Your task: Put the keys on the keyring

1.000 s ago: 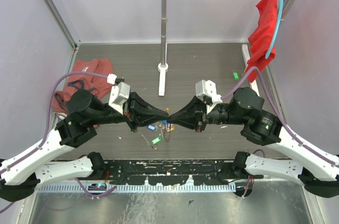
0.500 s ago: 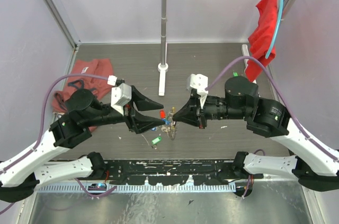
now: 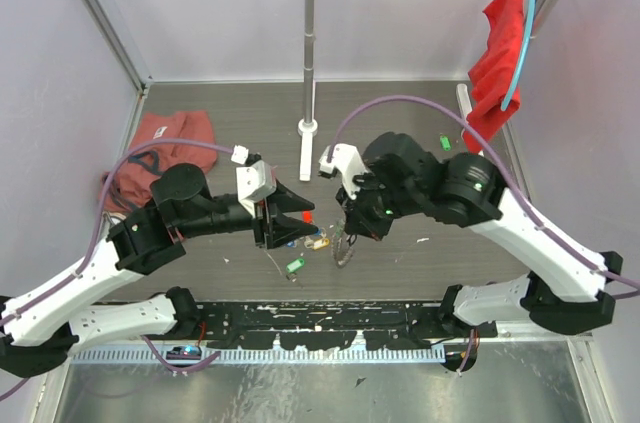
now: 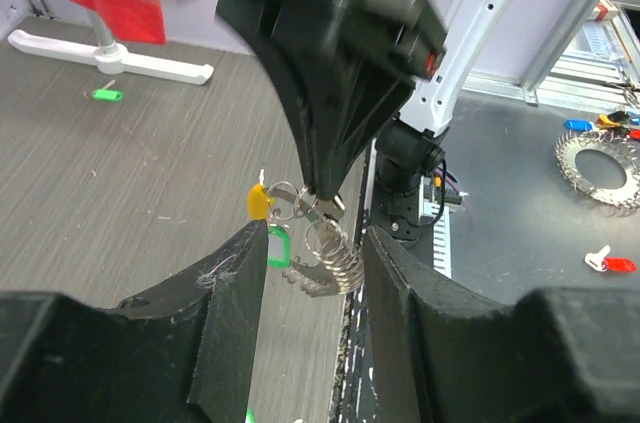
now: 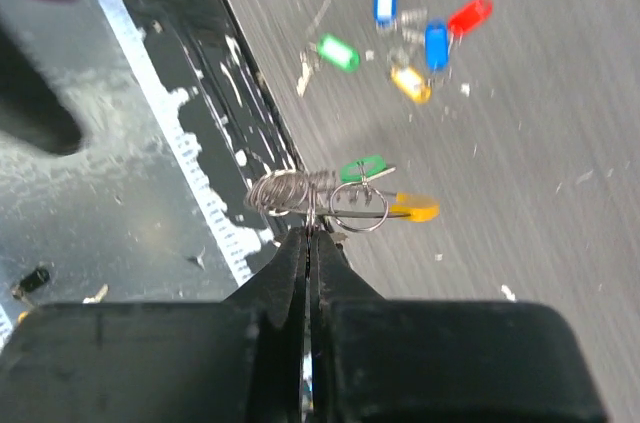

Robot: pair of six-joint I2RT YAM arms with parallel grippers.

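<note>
Over the front of the table, the right gripper points down with its jaws pinched tight on the keyring, a silvery coil that hangs clear of the surface. Two keys look to be on it already: a green-tagged key and a yellow-tagged key, both dangling just beside the coil.

The left gripper faces the ring from the other side with its jaws standing apart and holding nothing. In its own wrist view the coil hangs in the gap between the fingers, and I cannot tell whether either one touches it.

The loose keys lie in a small cluster on the table beyond the ring: a red one, two blue, a green one and a yellow one.

By my reading the job is partway through, with the ring presented for another key. The next move seems to call for the left gripper to drop to the cluster, take one key by its tag, and bring its small loop to the open end of the coil. That is fiddly, because the ring can swing freely from its single pinch point, so the right arm wants to hold steady.
</note>
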